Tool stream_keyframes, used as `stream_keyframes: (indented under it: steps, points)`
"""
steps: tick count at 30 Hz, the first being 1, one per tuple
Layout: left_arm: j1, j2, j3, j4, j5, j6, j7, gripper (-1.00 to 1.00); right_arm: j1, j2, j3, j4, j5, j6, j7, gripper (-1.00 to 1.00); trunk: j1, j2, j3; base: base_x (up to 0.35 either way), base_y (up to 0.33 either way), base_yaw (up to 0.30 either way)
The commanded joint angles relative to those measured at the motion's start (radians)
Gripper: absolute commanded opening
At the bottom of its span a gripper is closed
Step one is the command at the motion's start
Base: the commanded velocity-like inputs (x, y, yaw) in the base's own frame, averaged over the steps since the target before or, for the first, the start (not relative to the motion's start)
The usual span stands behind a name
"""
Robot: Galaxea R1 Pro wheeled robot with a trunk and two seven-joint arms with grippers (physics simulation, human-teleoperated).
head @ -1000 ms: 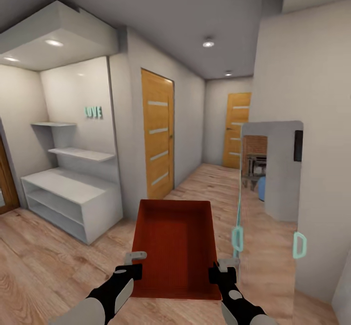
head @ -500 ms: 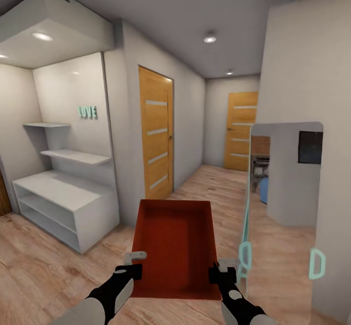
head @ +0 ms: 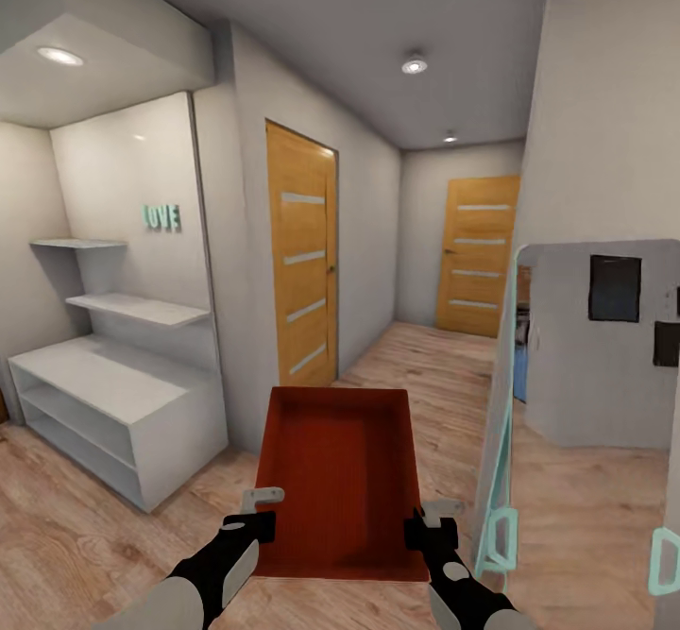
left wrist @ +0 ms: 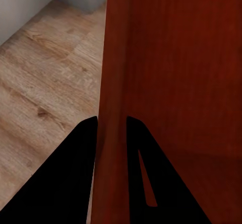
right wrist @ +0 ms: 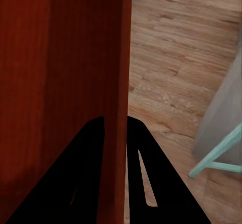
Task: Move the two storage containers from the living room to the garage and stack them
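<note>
One red-orange storage container (head: 340,479) hangs level in front of me over light wood plank flooring, open side up and empty. My left gripper (head: 261,522) is shut on its left wall, and in the left wrist view that wall (left wrist: 113,103) runs between the two black fingers (left wrist: 75,173). My right gripper (head: 419,528) is shut on the right wall, which the right wrist view shows as a thin red edge (right wrist: 120,82) pinched between the fingers (right wrist: 146,178). The second container is out of view.
A hallway runs ahead with a wood-panelled door (head: 300,257) on the left wall and another door (head: 477,254) at the far end. A white shelf unit (head: 113,403) stands at the left. A standing mirror with a teal frame (head: 498,540) stands close at my right.
The whole view has shifted as I roll forward: the shelf unit slides left, the standing mirror at the right grows nearer. The container stays fixed between both grippers.
</note>
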State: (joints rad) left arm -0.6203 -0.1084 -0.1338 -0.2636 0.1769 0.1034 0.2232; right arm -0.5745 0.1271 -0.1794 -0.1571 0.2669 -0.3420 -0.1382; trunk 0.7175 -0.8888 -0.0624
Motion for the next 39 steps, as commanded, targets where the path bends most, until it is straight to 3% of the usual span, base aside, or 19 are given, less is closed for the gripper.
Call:
stream_keyframes:
  steps: [1, 22, 39]
  points:
    - [-0.001, 0.007, 0.015, -0.006, -0.019, 0.007, 0.013, -1.00, -0.001, 0.000, -0.031, 0.002, 0.006, -0.003, -0.003, -1.00, 0.001, -0.001, -0.002, 0.322, 0.113, 0.000]
    - [-0.001, 0.007, 0.016, -0.006, -0.018, 0.007, 0.013, -1.00, -0.001, 0.000, -0.031, 0.002, 0.006, -0.003, -0.003, -1.00, 0.001, -0.001, -0.002, 0.313, 0.154, -0.008]
    - [0.000, 0.007, 0.016, -0.006, -0.018, 0.007, 0.013, -1.00, -0.001, 0.000, -0.031, 0.002, 0.006, -0.003, -0.004, -1.00, 0.001, -0.001, -0.002, 0.308, 0.166, -0.227]
